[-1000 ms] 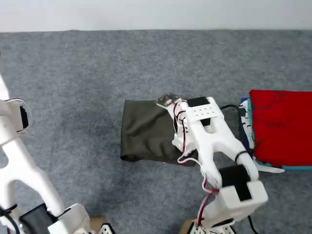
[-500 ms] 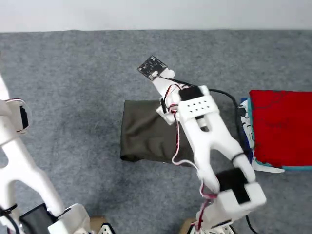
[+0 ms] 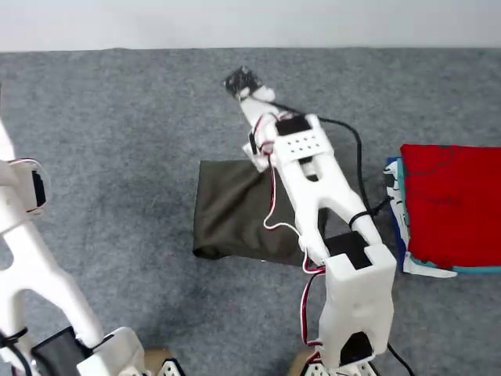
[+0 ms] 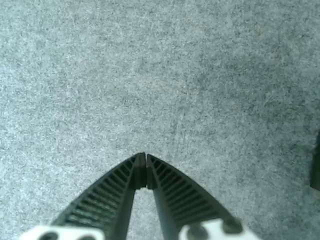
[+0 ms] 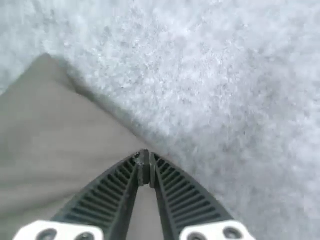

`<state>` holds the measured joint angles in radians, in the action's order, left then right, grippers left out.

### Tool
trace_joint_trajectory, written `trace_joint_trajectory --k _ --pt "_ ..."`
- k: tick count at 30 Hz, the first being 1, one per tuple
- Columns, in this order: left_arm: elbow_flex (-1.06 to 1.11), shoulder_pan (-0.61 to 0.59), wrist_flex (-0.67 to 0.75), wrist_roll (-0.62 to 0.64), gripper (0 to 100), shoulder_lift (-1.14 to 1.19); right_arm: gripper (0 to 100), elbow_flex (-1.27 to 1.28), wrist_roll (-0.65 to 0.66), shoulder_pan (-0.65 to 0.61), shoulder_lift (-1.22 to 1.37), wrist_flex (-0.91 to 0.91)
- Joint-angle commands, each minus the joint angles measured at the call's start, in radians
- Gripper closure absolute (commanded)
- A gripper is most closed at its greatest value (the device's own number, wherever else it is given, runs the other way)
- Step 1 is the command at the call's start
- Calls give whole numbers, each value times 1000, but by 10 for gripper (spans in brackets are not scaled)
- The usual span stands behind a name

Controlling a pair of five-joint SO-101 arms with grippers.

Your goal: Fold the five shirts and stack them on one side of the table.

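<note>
A folded olive shirt (image 3: 231,207) lies flat on the grey carpet in the middle of the table. At the right edge sits a stack with a red shirt (image 3: 450,200) on top and blue and white layers showing beneath it. My right arm (image 3: 313,184) stretches across the olive shirt toward its far edge. In the right wrist view my right gripper (image 5: 143,167) is shut with nothing in it, its tips just above the border of the olive shirt (image 5: 55,130). My left gripper (image 4: 145,170) is shut and empty over bare carpet.
My left arm (image 3: 31,258) stands along the left edge of the table. Grey carpet (image 3: 117,125) covers the table, open to the left of and beyond the olive shirt. A pale wall runs along the far edge.
My right arm has stretched farther out, its wrist going from over the olive shirt to past its far edge. The left arm has not moved.
</note>
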<state>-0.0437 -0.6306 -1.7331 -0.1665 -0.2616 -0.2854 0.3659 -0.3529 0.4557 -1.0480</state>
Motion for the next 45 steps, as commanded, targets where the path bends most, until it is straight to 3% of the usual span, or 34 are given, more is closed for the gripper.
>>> trace_joint_trajectory --k 1,7,12,20,23,35,39,45 --pt "-2 0 -12 -9 995 -40 987 -155 -52 24 -35 -170" --pt "-2 0 -12 -11 995 -40 986 -173 -222 114 -38 -323" --pt "-2 0 -12 -11 995 -40 986 -169 -287 185 -4 -392" --pt "-2 2 -12 -12 995 -37 986 -215 -206 265 294 -77" --pt "-2 2 -12 -12 995 -32 986 -305 -195 254 344 -65" --pt "-2 3 -9 -12 995 -31 972 -597 -239 199 325 -545" --pt "-1 3 -9 -12 995 -29 860 -697 -311 189 325 -745" --pt "-1 2 -11 -14 995 -29 731 -585 -371 151 237 -751"
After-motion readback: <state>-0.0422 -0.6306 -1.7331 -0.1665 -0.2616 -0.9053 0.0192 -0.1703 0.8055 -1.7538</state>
